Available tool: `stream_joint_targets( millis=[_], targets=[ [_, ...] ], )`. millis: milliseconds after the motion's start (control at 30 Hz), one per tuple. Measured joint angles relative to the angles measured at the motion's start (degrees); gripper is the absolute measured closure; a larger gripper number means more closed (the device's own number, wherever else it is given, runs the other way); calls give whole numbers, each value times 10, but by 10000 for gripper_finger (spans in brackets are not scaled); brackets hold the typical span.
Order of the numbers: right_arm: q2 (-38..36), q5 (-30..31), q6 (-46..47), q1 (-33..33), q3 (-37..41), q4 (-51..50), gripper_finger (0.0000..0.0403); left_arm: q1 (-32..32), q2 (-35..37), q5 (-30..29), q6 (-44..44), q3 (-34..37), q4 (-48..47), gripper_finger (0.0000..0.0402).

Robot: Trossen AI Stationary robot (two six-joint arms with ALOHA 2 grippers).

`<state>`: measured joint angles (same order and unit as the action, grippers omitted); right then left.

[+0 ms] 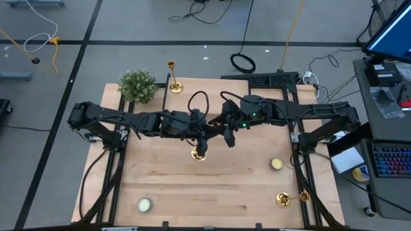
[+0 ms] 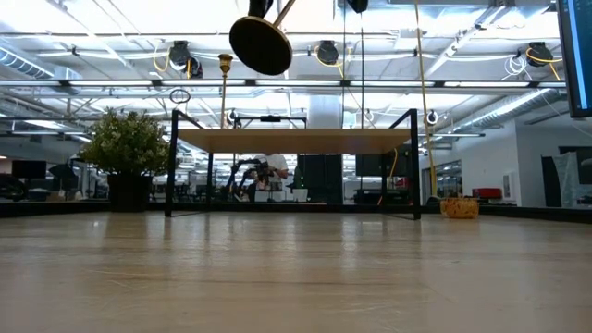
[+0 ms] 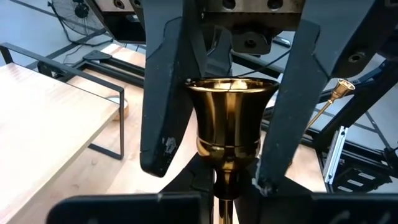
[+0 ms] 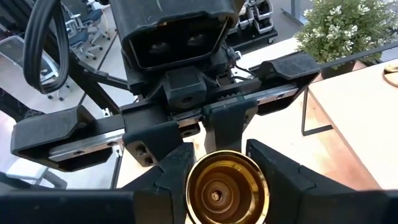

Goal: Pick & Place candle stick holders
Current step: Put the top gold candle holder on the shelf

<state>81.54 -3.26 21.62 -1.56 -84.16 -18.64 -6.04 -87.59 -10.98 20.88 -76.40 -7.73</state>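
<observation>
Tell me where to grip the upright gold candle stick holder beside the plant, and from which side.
I would grip the candle stick holder on its thin stem, about midway, coming in level from the side away from the plant. It stands upright, and its flared base and top cup are wider than the stem.

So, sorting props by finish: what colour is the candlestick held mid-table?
Shiny gold candlestick; the left wrist view shows it best.
</observation>
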Motion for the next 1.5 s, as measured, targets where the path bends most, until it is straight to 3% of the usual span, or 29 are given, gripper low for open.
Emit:
stream_joint_targets(
  millis=[433, 700, 867, 1133, 1267, 1367, 1500],
  targets=[
    [0, -3, -4, -1, 1, 22, 199, -8, 0, -3, 4, 0, -25, 374],
    [0, -3, -30, -1, 1, 62, 180, -32, 3, -55, 32, 0, -86, 374],
    [-5, 0, -67, -1, 1, 90, 180, -52, 20, -157, 37, -1, -127, 374],
    [-34, 2, -138, 0, 0, 103, 186, -80, 90, -432, -5, -1, -167, 374],
    [-48, 3, -177, 0, 0, 105, 186, -75, 110, -540, -50, -1, -162, 374],
    [-57, 4, -199, 0, 0, 101, 188, -62, 113, -591, -60, -1, -162, 374],
    [-61, 4, -215, 0, 0, 97, 188, -34, 113, -599, -60, 1, -158, 374]
  ],
)
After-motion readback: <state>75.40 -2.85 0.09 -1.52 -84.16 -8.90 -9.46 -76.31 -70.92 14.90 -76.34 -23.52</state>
